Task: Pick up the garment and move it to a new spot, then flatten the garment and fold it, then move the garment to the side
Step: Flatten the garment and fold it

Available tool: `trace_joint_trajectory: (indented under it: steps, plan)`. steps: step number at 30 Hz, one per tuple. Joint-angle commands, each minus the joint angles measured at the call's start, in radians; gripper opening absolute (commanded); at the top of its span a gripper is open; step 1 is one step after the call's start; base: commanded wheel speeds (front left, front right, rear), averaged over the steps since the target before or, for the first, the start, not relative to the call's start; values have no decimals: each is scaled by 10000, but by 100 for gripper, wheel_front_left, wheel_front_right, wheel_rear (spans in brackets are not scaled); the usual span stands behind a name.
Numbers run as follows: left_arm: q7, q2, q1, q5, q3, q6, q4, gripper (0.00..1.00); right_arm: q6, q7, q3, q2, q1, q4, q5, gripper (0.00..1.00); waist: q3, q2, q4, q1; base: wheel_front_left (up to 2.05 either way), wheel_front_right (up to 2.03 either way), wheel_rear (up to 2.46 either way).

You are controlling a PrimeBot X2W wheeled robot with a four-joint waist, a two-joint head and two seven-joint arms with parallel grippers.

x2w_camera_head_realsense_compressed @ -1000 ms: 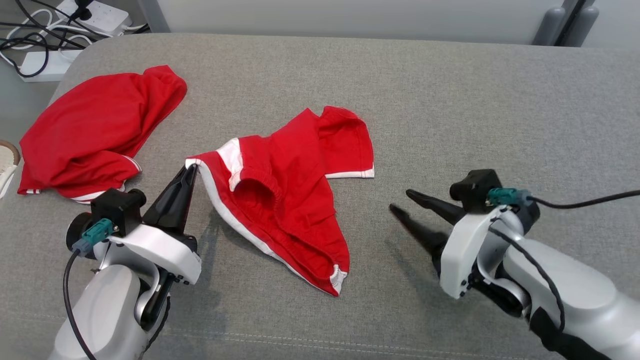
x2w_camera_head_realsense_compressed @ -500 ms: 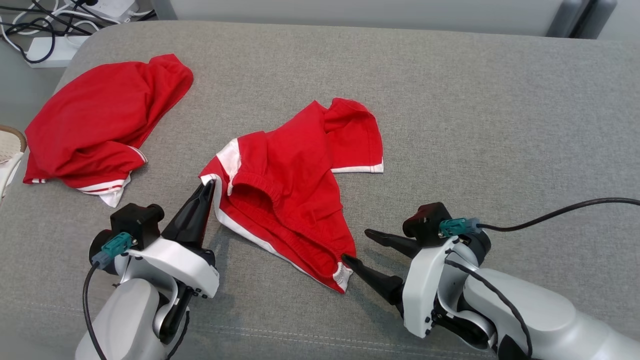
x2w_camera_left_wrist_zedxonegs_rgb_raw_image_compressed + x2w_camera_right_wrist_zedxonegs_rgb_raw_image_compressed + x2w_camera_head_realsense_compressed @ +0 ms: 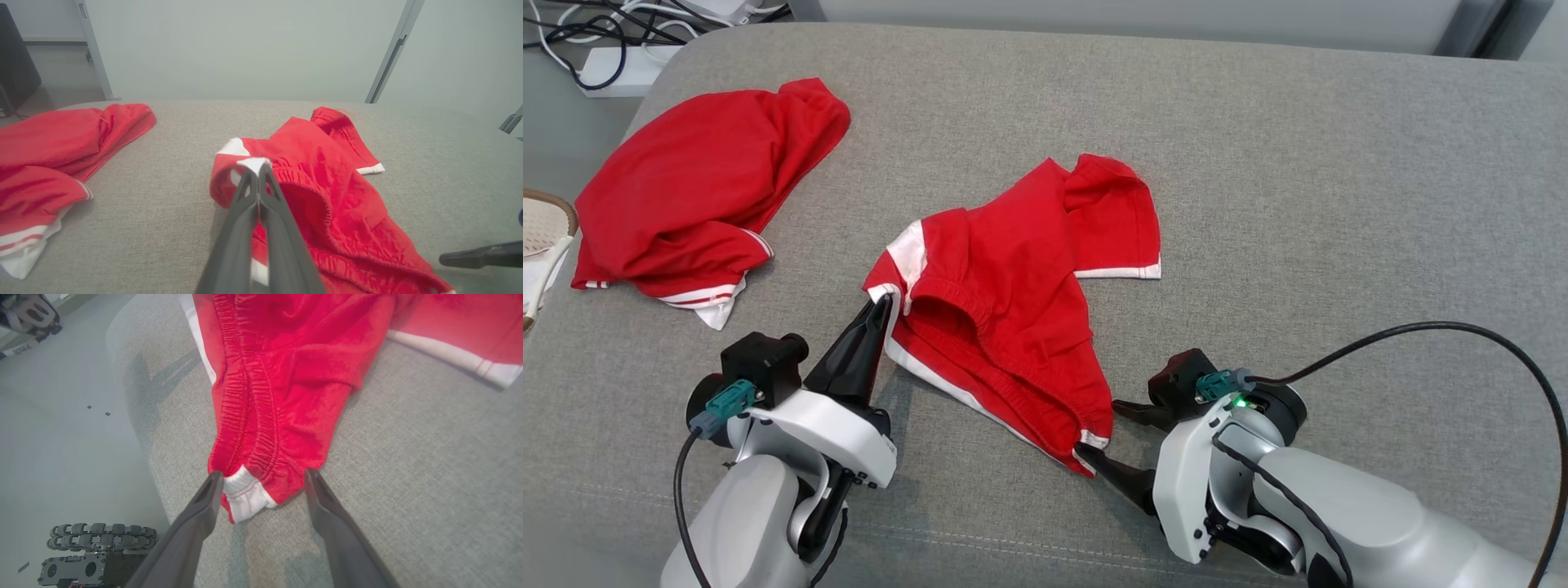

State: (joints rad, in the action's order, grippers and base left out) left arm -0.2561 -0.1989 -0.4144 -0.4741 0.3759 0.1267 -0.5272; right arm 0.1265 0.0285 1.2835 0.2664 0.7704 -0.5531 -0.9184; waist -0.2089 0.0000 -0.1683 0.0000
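A pair of red shorts (image 3: 1013, 269) with white trim lies crumpled in the middle of the grey cushion (image 3: 1339, 204). My left gripper (image 3: 882, 300) is shut on the white-trimmed left end of the waistband and holds it slightly raised; in the left wrist view the gripper (image 3: 258, 169) pinches that white edge of the shorts (image 3: 327, 183). My right gripper (image 3: 1098, 426) is open at the near right waistband corner. In the right wrist view this gripper (image 3: 263, 474) straddles the white corner of the shorts (image 3: 286, 375), fingers low on the cushion.
A second red garment (image 3: 703, 180) lies bunched at the cushion's far left. A power strip with cables (image 3: 621, 65) is on the floor beyond. A woven object (image 3: 539, 237) sits at the left edge. The cushion's near edge drops to the robot base (image 3: 98, 531).
The head camera has shifted. My right gripper has moved left to the shorts' near corner and now straddles it, still open. The left gripper keeps its hold on the waistband end.
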Motion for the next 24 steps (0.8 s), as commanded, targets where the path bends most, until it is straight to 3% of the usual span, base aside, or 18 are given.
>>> trace_joint_trajectory:
  steps: [1, 9, 16, 17, 18, 19, 21, 24]
  plan:
    - [-57, -202, -214, 54, -301, 40, 253, 0, 42, -44, -42, -232, 1, -45, 119, 100, -6, 0, -35, 0, 0, 0, 0]
    - [-57, -125, -147, 81, -288, 40, 270, 0, 42, -677, -183, -698, 123, -933, 149, 100, 3, 0, -139, 0, 0, 0, 0]
    - [-57, -72, -83, 63, -255, 40, 202, 0, 42, -512, -101, -1175, 244, -1677, 599, 99, 14, 0, -226, 0, 0, 0, 0]
    - [-57, -57, -88, 52, -248, 40, 188, 0, 42, -410, -88, -1229, 267, -1750, 694, 80, 11, 0, -241, 0, 0, 0, 0]
    - [-57, -47, -96, 44, -239, 40, 179, 0, 42, -289, -78, -1269, 274, -1823, 771, 51, 10, 0, -257, 0, 0, 0, 0]
    - [-57, -42, -106, 39, -230, 40, 173, 0, 42, -155, -71, -1293, 267, -1910, 806, 38, 8, 0, -272, 0, 0, 0, 0]
    - [-57, -45, -124, 21, -221, 40, 169, 0, 42, -4, -62, -1294, 273, -2011, 833, 0, 13, 0, -298, 0, 0, 0, 0]
    - [-57, -84, -138, -5, -258, 40, 183, 0, 42, -250, -181, -1183, 462, -2106, 702, 0, 32, 0, -288, 0, 0, 0, 0]
